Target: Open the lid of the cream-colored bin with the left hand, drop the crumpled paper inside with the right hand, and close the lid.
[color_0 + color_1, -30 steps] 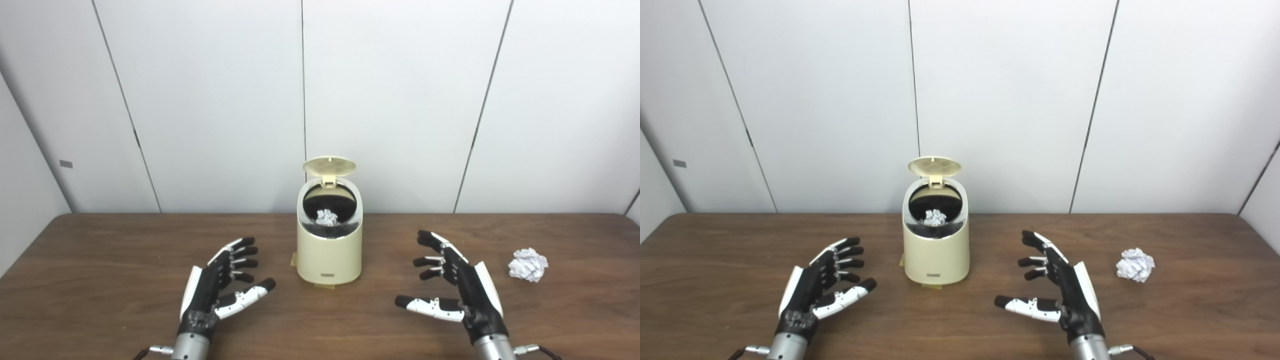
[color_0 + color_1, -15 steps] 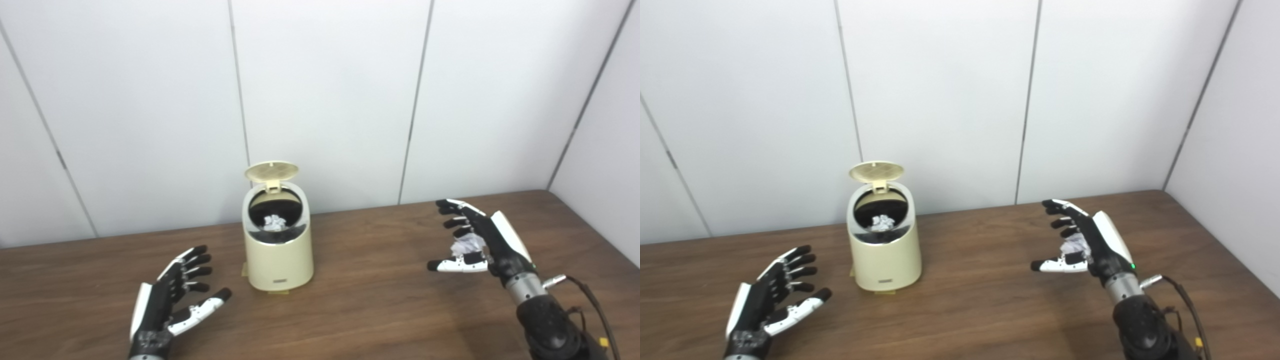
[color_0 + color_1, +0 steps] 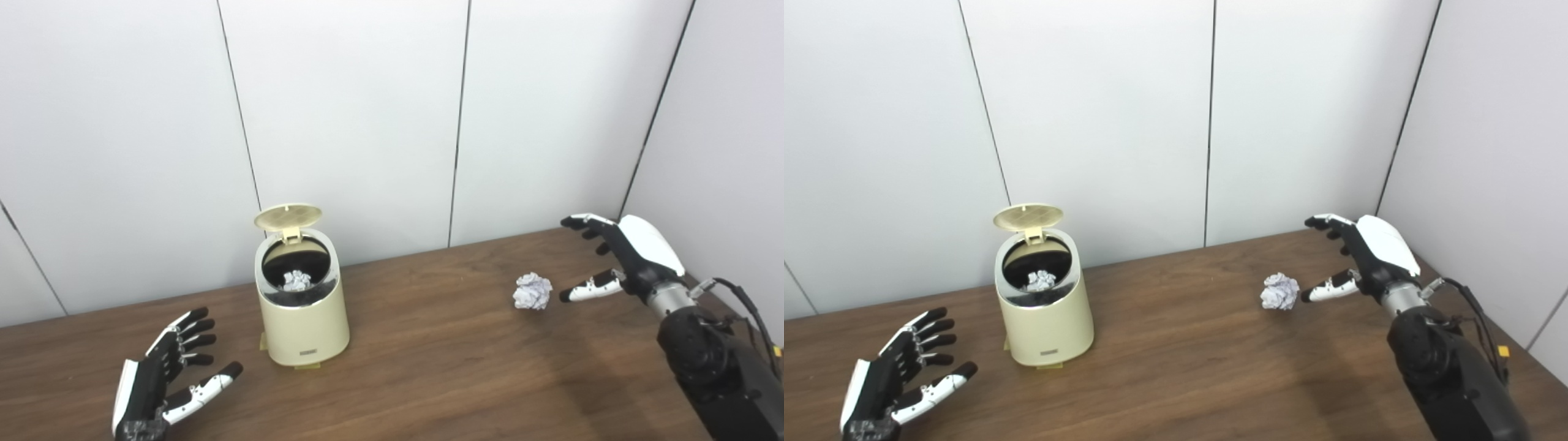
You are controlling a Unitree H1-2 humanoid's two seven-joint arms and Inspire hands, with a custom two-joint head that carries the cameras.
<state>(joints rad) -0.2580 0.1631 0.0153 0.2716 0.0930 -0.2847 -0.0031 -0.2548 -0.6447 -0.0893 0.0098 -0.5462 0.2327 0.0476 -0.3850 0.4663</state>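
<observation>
Left eye view shows your right hand (image 3: 625,257) with fingers (image 3: 589,288) spread, holding nothing, just beside the crumpled paper (image 3: 531,291) near the counter's (image 3: 429,367) far right edge. The wad looks light, soft and springy; close around its middle, gently. The cream-colored bin (image 3: 303,306) stands well apart leftward, lid (image 3: 288,216) up. Your left hand (image 3: 162,380) rests spread, empty.

One bin (image 3: 303,306), two crumpled paper balls (image 3: 532,291) (image 3: 297,280), two hands (image 3: 165,376) (image 3: 625,257).
</observation>
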